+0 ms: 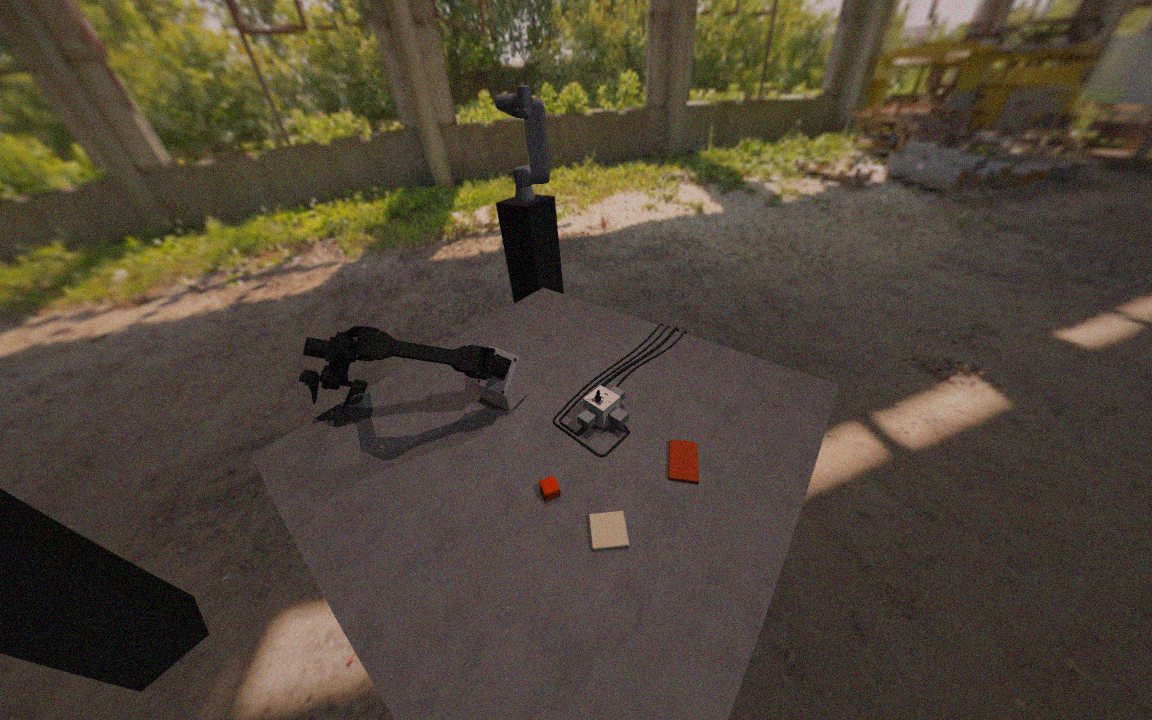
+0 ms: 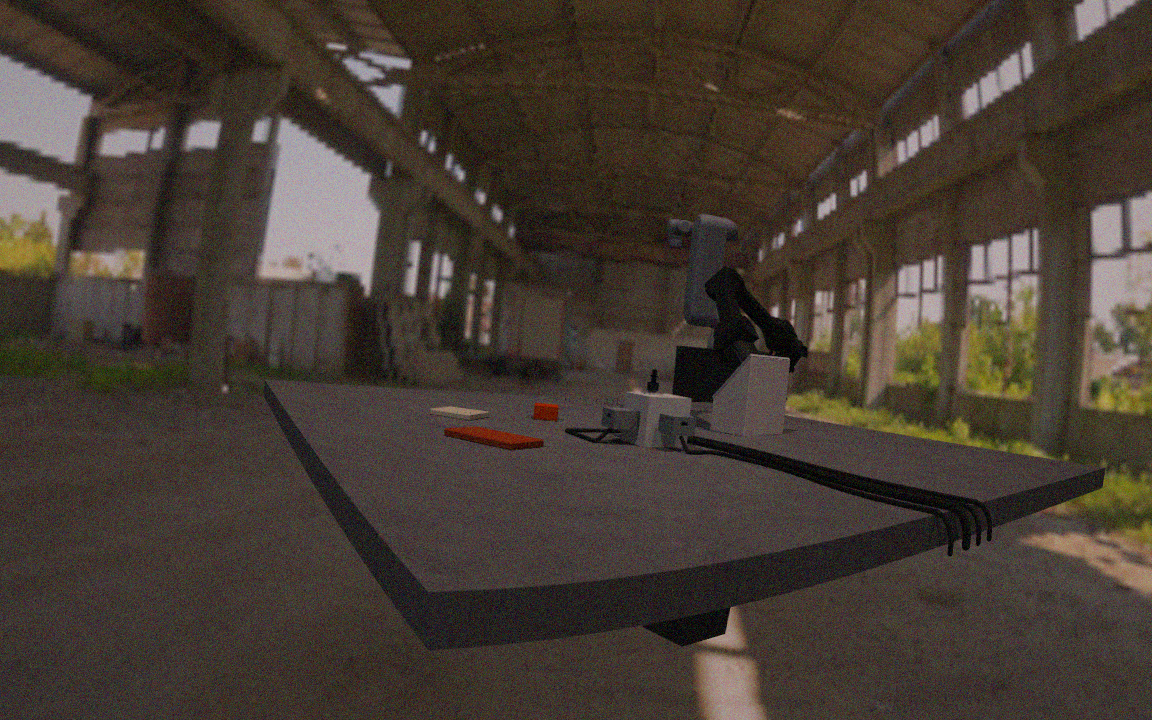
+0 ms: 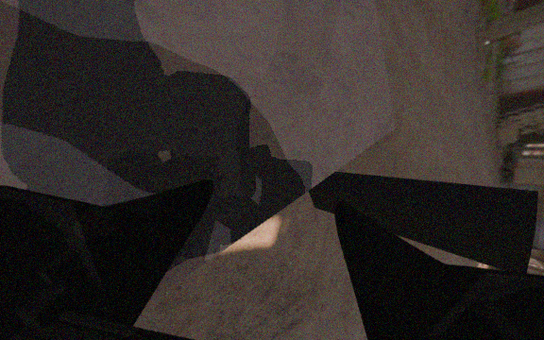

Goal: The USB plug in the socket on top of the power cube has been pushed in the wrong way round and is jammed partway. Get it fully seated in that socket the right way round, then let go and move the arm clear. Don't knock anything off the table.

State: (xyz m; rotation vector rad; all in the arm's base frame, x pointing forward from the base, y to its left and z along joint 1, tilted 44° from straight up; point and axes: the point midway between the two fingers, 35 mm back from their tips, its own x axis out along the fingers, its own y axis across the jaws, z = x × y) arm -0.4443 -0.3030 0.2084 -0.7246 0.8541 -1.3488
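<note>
In the top view, the black arm reaches away from the power cube, and its gripper hangs near the table's edge with the fingers spread well apart and nothing visible between them. The USB plug stands on the cube's pale top face, small and dark; too little of it shows to tell which way round it sits. Black cables loop around the cube's near side and run off to the table edge, so a low sweep could snag them. A red block, a cream tile and a red slab lie apart from the cube, outside a direct approach from the arm. In the exterior view, the plug rises upright above the cube, its upper part exposed for a grasp from above. It is probably light and stiff, with a slim body that could slip in the fingers; pinching its sides squarely and drawing straight up should spare the contacts, since levering might bend them or drag the cube. Grey plugs jut from the cube's sides, leaving little room for low fingers. In the wrist view, the dark fingers frame only tabletop, shadow and ground beyond; the USB plug is out of sight.
</note>
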